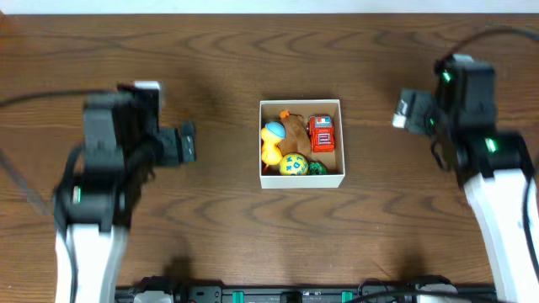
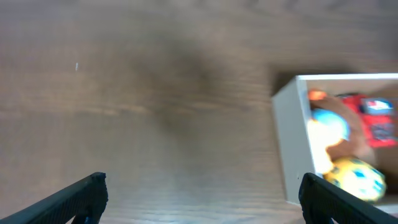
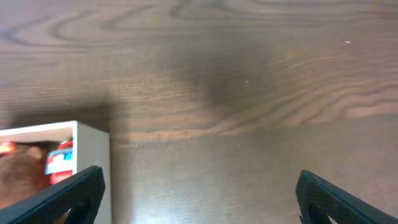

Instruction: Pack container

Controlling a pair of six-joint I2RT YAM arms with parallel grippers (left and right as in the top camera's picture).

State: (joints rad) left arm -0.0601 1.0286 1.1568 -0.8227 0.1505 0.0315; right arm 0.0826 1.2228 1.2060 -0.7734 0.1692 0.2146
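Dark wood table (image 1: 210,50), grain running side to side, and from above the container (image 1: 301,180) sits dead centre between the two arms. It's well filled: a red truck (image 1: 320,133) at the far right, a brown toy (image 1: 294,128) beside it, a yellow and blue toy (image 1: 272,140) against the left wall, a yellow ball (image 1: 292,165) and a green piece (image 1: 316,167) along the near wall. I can't spot anything loose on the wood. The left gripper (image 1: 187,141) and the right gripper (image 1: 406,111) stand well apart from the box, one on each side.

On to the left wrist camera. It's smeared, but the fingers (image 2: 81,196) are spread wide with only bare wood between them. The box's white wall shows at the right edge, with the ball just inside it.

Now the right wrist camera, same story: fingers (image 3: 336,196) splayed and nothing held, with a corner of the box at lower left and the truck peeking over the wall.

The packing looks about finished to me. The danger now is a clumsy pass. Those walls are thin, and a finger clipping one could shove the light box or tip it. The ball rides close to the rim, so a nudge might roll it out.
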